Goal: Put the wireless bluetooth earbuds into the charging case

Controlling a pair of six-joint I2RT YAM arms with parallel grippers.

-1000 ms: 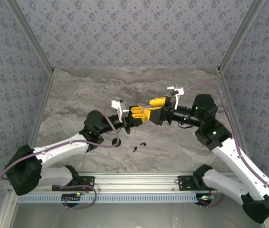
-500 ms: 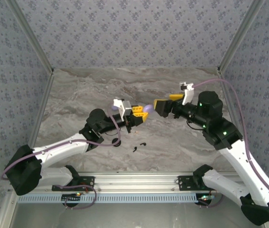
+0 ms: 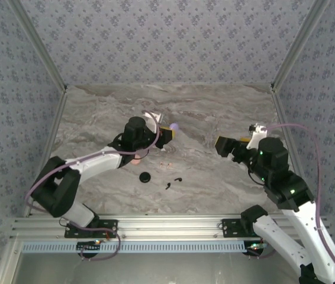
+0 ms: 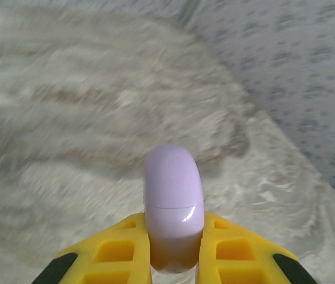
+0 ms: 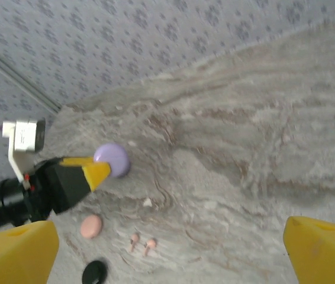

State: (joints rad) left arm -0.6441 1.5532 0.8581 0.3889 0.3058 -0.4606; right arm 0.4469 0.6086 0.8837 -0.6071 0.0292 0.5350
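Though the left gripper (image 4: 173,229) clamps the lilac case (image 4: 172,183), the right gripper (image 3: 222,145) gapes empty. Black earbuds (image 3: 168,186) and pinkish earbuds (image 5: 142,241) lie loose at the case's six o'clock, so insertion seems unstarted.

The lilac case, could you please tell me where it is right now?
It is clamped in the left gripper: the lilac case sits near the centre in the top view, just beyond the pink earbuds.

Soft, even light from overhead leaves only faint shadows on the marble table (image 3: 215,106), the left wrist view is smeared with motion blur behind a sharp lilac case (image 4: 173,201) bearing a small glint, and the right wrist view's near yellow fingers (image 5: 13,248) look soft.
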